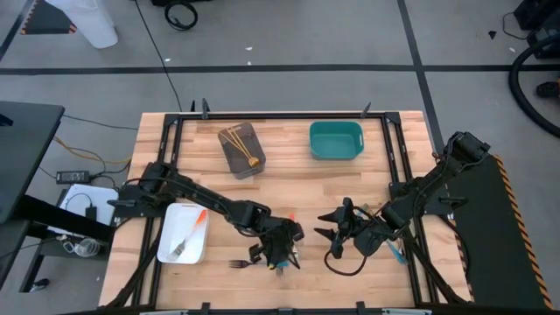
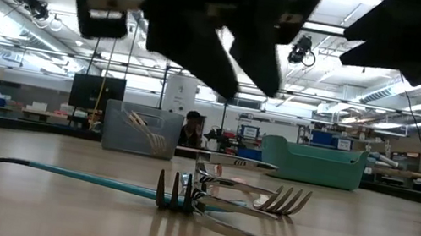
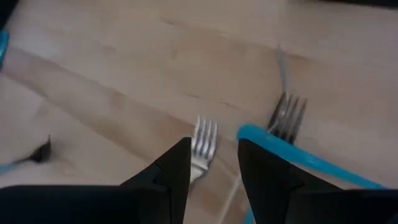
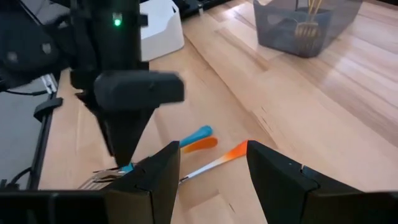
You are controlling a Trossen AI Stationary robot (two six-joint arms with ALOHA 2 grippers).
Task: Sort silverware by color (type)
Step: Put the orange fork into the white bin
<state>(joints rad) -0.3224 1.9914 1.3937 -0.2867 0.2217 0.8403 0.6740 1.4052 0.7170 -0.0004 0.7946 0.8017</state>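
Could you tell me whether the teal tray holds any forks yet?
Empty: the high view shows the teal tray with a bare floor.

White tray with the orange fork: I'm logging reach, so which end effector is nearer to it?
Left. The left end effector hovers over the forks well to the right of the white tray; the right end effector is farther off.
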